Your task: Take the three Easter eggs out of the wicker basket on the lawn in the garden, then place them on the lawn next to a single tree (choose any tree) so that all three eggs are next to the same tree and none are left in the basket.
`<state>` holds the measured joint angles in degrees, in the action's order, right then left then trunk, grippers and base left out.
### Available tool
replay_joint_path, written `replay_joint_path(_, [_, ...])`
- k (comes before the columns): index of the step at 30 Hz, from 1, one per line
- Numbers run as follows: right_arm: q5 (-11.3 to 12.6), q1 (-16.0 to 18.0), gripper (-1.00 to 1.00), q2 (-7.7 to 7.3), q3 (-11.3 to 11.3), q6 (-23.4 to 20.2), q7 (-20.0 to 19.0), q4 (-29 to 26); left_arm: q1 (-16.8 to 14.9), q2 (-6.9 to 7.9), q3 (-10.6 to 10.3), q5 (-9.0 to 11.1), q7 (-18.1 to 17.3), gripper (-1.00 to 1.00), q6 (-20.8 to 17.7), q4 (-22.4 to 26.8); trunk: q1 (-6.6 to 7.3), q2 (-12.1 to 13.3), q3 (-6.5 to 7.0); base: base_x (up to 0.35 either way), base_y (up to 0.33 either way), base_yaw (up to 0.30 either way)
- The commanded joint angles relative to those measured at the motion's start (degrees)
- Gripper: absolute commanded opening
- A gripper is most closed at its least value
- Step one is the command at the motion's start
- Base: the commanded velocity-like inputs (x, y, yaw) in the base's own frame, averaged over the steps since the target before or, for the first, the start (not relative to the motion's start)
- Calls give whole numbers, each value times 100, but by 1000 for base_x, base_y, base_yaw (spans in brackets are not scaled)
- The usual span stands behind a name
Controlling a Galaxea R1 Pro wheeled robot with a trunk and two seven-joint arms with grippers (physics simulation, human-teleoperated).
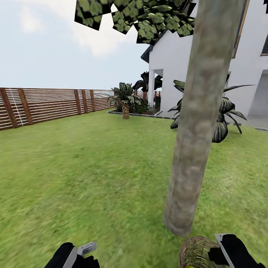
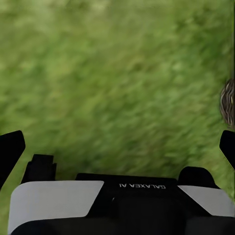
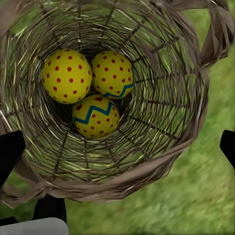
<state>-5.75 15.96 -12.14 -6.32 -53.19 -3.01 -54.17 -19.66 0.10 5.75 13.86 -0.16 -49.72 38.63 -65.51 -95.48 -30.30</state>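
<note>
The wicker basket stands on the lawn just in front of the foot of the tree, at the head view's lower edge. In the right wrist view I look straight down into it. Three Easter eggs lie together on its bottom: one dotted egg, a second and a zigzag-banded one. My right gripper hovers open over the basket's rim, beside the basket in the head view. My left gripper is open over bare grass, to the basket's left.
The tree's thick grey-brown trunk rises close ahead, leaves overhead. A brown slatted fence runs along the left. A white house, a small palm and a spiky dark plant stand further back. Open grass stretches to the trunk's left.
</note>
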Motion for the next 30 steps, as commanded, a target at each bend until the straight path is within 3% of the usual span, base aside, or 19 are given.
replay_joint_path(1, [-56,3,100,1,-2,-24,-30,-6,-3,-2,14,12,-2,100,-25,5,-3,-3,-7,303,0,0])
replay_joint_path(7, [-73,3,100,1,-2,-24,-28,-6,-2,-3,11,5,-2,100,-20,5,-3,-3,-7,296,0,0])
replay_joint_path(16, [-53,3,100,0,-9,23,-32,0,-2,-1,14,12,7,100,-20,5,-3,-3,-7,30,0,0])
replay_joint_path(30, [-99,3,100,-1,-14,60,-33,3,-2,-9,14,11,33,100,-20,5,-310,-564,-258,0,0,0])
